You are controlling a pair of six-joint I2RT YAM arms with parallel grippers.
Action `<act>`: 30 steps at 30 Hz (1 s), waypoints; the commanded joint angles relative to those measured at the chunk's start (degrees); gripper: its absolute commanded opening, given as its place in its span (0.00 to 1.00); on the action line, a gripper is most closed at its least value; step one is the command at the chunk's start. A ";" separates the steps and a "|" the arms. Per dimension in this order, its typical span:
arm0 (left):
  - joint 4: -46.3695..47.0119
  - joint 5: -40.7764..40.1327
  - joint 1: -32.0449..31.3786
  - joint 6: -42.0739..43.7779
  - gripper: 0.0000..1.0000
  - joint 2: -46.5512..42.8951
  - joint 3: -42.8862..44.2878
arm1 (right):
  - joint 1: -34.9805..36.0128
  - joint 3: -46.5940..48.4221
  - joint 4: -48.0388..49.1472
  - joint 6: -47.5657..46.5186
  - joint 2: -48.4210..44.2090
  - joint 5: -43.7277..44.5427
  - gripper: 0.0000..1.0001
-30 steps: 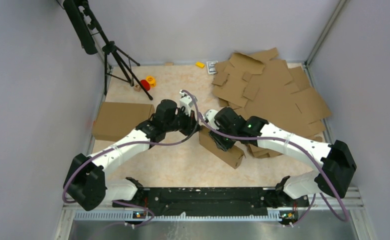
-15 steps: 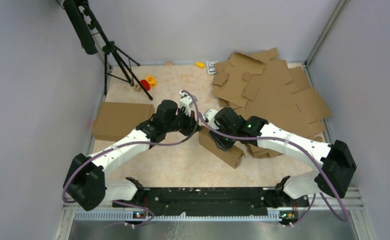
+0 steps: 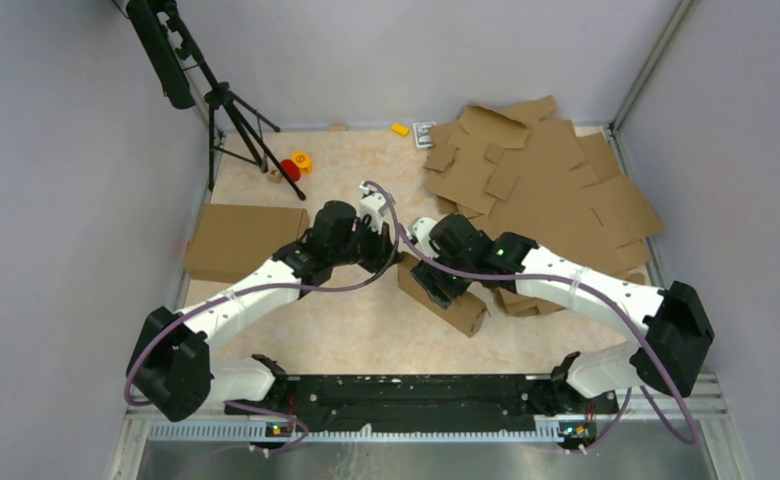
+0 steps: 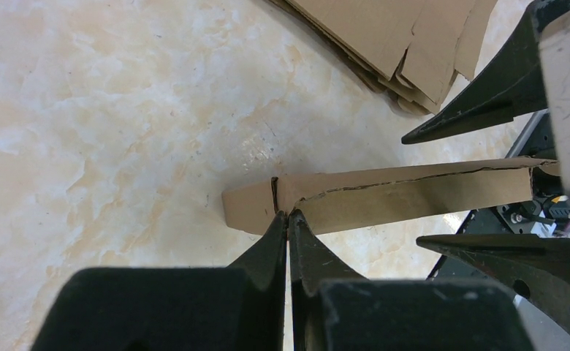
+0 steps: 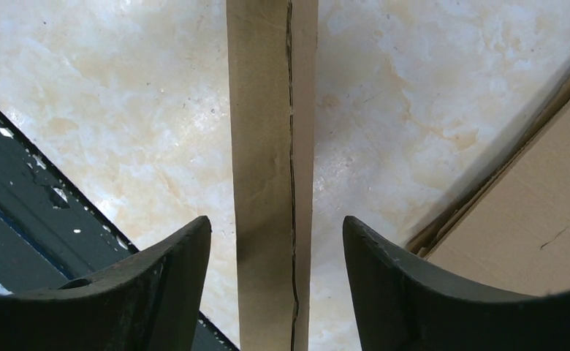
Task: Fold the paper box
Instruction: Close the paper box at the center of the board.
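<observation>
**Paper box mid-table, between my two grippers**

My left gripper (image 4: 288, 216) is pressed together, its tips touching the top edge of the paper box (image 3: 454, 300). The box sits on the table (image 3: 356, 330), just beside the stack of flat blanks (image 3: 556, 190). My right gripper (image 5: 276, 234) is spread, one finger on each side of the box's narrow face, touching neither. I judge the cardboard light and stiff but easily creased, with a seam that may spring open. I would grip across the wall, close to a fold.
</observation>
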 commanded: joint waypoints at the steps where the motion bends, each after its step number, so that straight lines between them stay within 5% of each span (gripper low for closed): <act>1: 0.12 -0.48 -0.71 0.90 0.00 -0.93 -0.97 | 0.62 3.66 2.65 1.63 -3.11 -0.32 0.66; 7: 0.32 -1.00 -1.12 0.98 0.00 -1.05 -0.89 | 0.56 4.30 6.73 4.02 -4.45 -0.52 0.63; 18: 0.69 -1.62 -1.57 0.88 0.00 -0.87 -1.01 | 0.56 0.33 13.42 4.15 -5.36 -2.84 0.18; 30: 0.87 -1.71 -1.92 0.51 0.00 -0.78 -1.06 | 0.58 -1.12 12.28 3.23 -4.68 -3.70 0.05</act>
